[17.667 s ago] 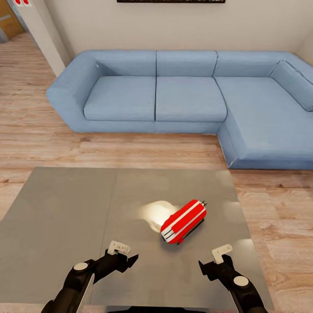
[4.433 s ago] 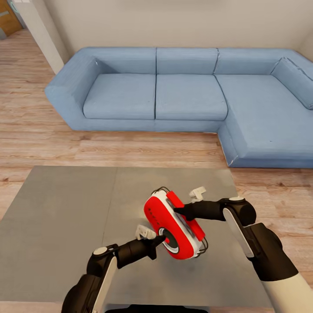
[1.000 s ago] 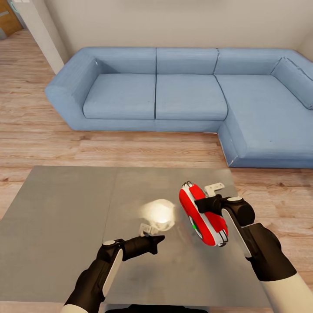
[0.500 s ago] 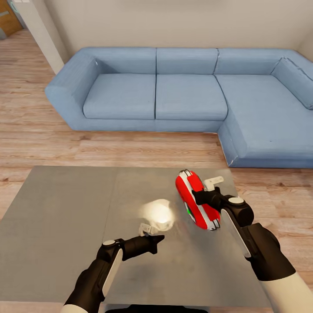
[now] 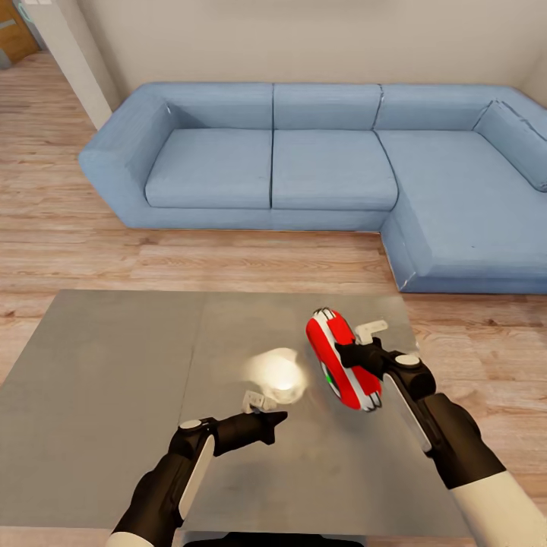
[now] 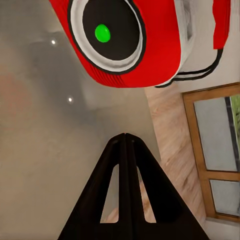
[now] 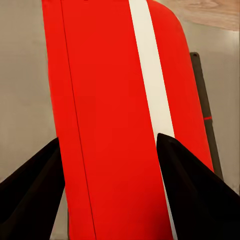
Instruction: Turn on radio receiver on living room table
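The red radio receiver (image 5: pixel 342 357) with white trim is held on edge, tilted, over the right part of the grey table (image 5: pixel 114 380). My right gripper (image 5: pixel 353 355) is shut on its body from the right side. In the right wrist view the red shell (image 7: pixel 110 100) sits between the two black fingers (image 7: pixel 30 195). My left gripper (image 5: pixel 271 418) is shut and points at the radio from the near left, a short way off. In the left wrist view the closed fingertips (image 6: pixel 125 142) aim below the white-ringed dial, whose green light (image 6: pixel 102 33) is lit.
A blue corner sofa (image 5: pixel 327 167) stands beyond the table across a strip of wood plank floor (image 5: pixel 228 262). A bright lamp reflection (image 5: pixel 275 374) lies on the tabletop left of the radio. The table's right edge is close under my right arm.
Over the last second my right gripper has carried the radio a little nearer. The left arm has stayed still.
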{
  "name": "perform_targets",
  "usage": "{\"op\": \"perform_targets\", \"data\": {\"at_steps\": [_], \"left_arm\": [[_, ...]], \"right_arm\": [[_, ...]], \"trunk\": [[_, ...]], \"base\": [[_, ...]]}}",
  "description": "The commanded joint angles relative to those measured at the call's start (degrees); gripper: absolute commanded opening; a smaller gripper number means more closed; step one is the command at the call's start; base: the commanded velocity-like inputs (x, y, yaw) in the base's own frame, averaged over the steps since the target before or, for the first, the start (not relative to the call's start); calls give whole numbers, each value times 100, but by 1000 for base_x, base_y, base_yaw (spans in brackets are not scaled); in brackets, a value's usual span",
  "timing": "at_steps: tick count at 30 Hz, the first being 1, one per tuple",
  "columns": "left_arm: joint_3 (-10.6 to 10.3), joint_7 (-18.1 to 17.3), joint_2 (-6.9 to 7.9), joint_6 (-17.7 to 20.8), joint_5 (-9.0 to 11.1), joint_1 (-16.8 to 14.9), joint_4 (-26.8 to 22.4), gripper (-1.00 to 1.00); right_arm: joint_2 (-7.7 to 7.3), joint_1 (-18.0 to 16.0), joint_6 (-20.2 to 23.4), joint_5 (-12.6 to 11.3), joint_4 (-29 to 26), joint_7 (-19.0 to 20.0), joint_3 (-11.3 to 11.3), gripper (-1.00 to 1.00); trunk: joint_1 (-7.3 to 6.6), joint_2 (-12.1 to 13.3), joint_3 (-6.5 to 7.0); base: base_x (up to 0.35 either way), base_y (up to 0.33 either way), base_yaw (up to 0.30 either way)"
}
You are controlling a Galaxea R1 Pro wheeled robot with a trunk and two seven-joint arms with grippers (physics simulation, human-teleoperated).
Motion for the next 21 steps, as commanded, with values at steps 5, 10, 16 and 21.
{"op": "perform_targets", "data": {"at_steps": [5, 10, 16, 21], "left_arm": [[5, -1, 0, 4, 5, 0, 20, -100], [6, -1, 0, 5, 7, 0, 30, -100], [6, -1, 0, 6, 7, 0, 36, -100], [6, -1, 0, 6, 7, 0, 42, -100]], "right_arm": [[15, -3, -2, 18, 160, -3, -2, -100], [19, -3, 163, 15, 186, -2, -6, -100], [36, -3, 305, 9, 470, 2, -10, -100], [37, -3, 269, 2, 634, 6, -24, -100]], "trunk": [[0, -1, 1], [0, -1, 1], [0, -1, 1], [0, -1, 1]], "base": [[0, 0, 0], [0, 0, 0], [0, 0, 0], [0, 0, 0]]}}
